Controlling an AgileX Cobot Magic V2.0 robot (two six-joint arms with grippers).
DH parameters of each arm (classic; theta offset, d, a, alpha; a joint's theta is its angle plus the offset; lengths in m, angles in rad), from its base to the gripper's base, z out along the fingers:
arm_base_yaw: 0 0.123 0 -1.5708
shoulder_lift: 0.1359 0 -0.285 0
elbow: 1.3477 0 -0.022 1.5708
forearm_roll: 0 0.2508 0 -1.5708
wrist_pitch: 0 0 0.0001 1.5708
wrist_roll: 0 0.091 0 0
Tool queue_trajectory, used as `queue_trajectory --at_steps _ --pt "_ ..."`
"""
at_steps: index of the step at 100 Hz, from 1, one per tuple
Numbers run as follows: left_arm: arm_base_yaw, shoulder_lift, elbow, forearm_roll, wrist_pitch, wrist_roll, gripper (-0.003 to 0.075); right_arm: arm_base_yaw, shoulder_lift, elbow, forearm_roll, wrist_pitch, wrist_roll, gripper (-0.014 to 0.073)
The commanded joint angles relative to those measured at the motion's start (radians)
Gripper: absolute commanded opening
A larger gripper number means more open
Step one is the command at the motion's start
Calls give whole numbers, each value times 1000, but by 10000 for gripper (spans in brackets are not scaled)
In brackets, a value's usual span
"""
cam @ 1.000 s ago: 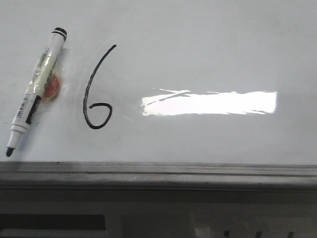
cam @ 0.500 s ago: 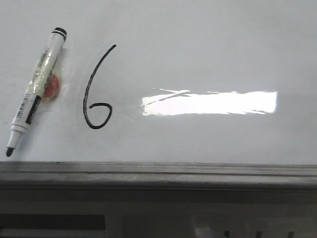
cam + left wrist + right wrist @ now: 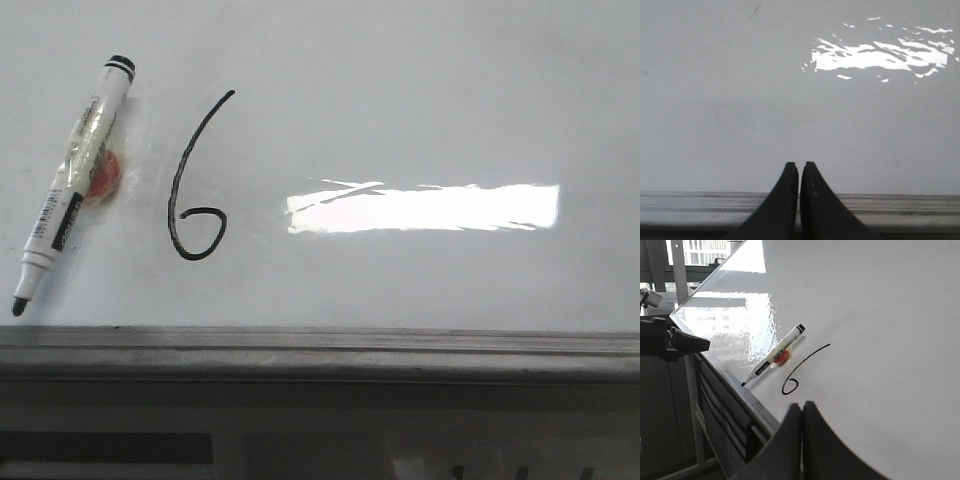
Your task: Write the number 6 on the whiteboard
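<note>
Front view: the number 6 (image 3: 196, 180) stands finished on the whiteboard (image 3: 420, 90) beside the parked marker (image 3: 70, 200), my left end effector (image 3: 799, 166) and right end effector (image 3: 801, 405) both clenched empty, so only withdrawal seems left.

One whiteboard (image 3: 420, 90), one number 6 (image 3: 195, 185) (hand-drawn), one marker (image 3: 72, 187).

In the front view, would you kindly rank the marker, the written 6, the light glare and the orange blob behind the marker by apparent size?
1. Light glare, the longest and largest patch.
2. Marker, longer than the digit.
3. Number 6, somewhat shorter than the marker.
4. Orange blob, clearly smallest, partly hidden by the marker.
All lie on the whiteboard.
</note>
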Motion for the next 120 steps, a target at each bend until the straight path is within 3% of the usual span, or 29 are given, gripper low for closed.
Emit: queue_trajectory --at_steps 1,31,43,60,80,101,120 --pt "1 -29 24 -1 -75 -9 -20 0 7 -27 -8 -73 -10 -64" --pt "1 -29 24 -1 -75 -9 -20 -46 19 -23 -8 -71 -10 -64" --pt "1 -29 24 -1 -75 -9 -20 -172 40 4 -8 -109 -10 -64" --pt "1 -29 24 -1 -75 -9 -20 -429 42 77 -17 -168 -9 -64" --pt "1 -29 24 -1 -75 -9 -20 -698 38 142 -184 -180 204 -64" --pt "1 -29 24 -1 -75 -9 -20 -863 -17 193 -216 -157 220 -64" --pt "1 -29 24 -1 -75 -9 -20 -955 -113 198 -214 96 220 -64"
